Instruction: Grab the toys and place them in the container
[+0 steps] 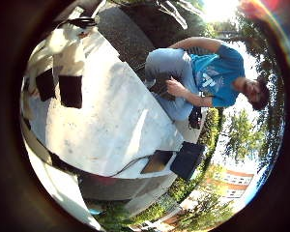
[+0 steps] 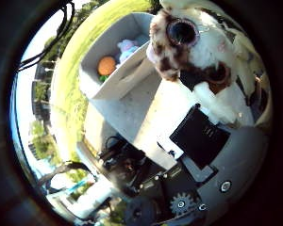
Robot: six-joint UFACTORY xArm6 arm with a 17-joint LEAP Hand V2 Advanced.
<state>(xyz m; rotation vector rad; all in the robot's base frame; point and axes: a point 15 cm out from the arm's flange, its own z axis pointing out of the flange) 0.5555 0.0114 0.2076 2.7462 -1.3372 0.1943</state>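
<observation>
Bench (image 1: pixel 106 121): white top, outdoors, fills the little-finger view. Container (image 2: pixel 125 75): pale open box on the bench, holding an orange toy (image 2: pixel 106 65), a pink-and-blue soft toy (image 2: pixel 126 47) just beside it. Plush dog (image 2: pixel 198 52): brown-and-white, big dark eyes, close against the palm. Hand (image 2: pixel 200 136): black and white parts curl beside the dog, apparently clamped on it. Writing: none legible.

Bright daylight, sun flare at one rim, hard shadows on the table (image 1: pixel 111 125), edges bent and dark
</observation>
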